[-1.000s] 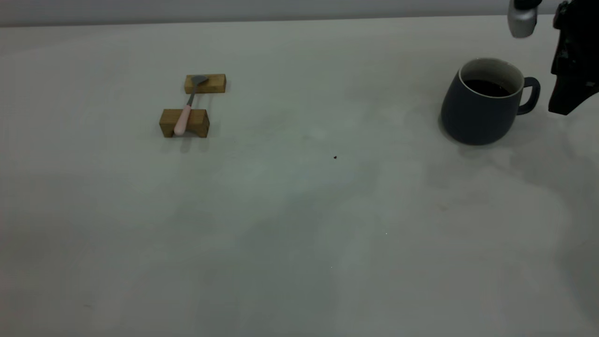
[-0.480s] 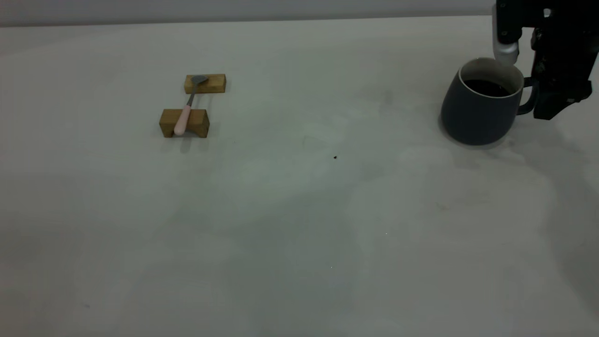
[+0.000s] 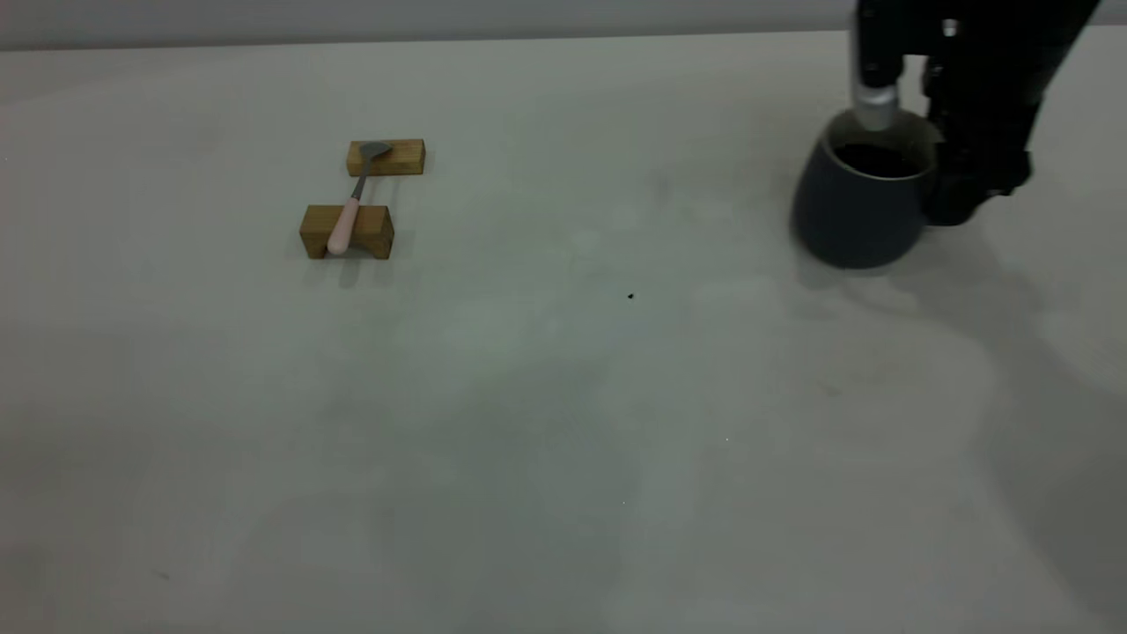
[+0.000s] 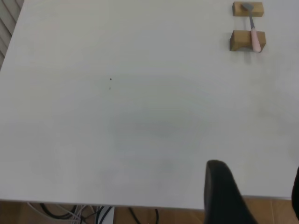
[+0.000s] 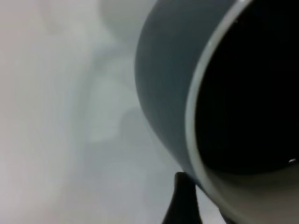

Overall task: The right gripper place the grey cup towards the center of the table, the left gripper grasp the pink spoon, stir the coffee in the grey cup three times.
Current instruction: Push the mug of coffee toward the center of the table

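Observation:
The grey cup (image 3: 850, 211) with dark coffee (image 3: 876, 160) stands at the table's far right. My right gripper (image 3: 958, 198) is at its right side, covering the handle and still wide open. The right wrist view shows the cup wall (image 5: 168, 84), the coffee (image 5: 247, 93) and one black finger (image 5: 183, 200) against the rim. The pink spoon (image 3: 349, 216) lies across two wooden blocks at the left, also seen as a small spoon (image 4: 254, 37) in the left wrist view. My left gripper (image 4: 257, 196) hangs open over the table's edge, far from the spoon.
The spoon's handle rests in a notched tan block (image 3: 346, 231) and its bowl on a flatter block (image 3: 387, 158). A tiny dark speck (image 3: 630, 296) marks the bare table (image 3: 563, 396) between the spoon and the cup. Cables (image 4: 84, 212) hang below the table edge.
My right gripper came down and left onto the cup's handle, and the cup has now shifted leftward with it. The spoon and blocks have not moved.

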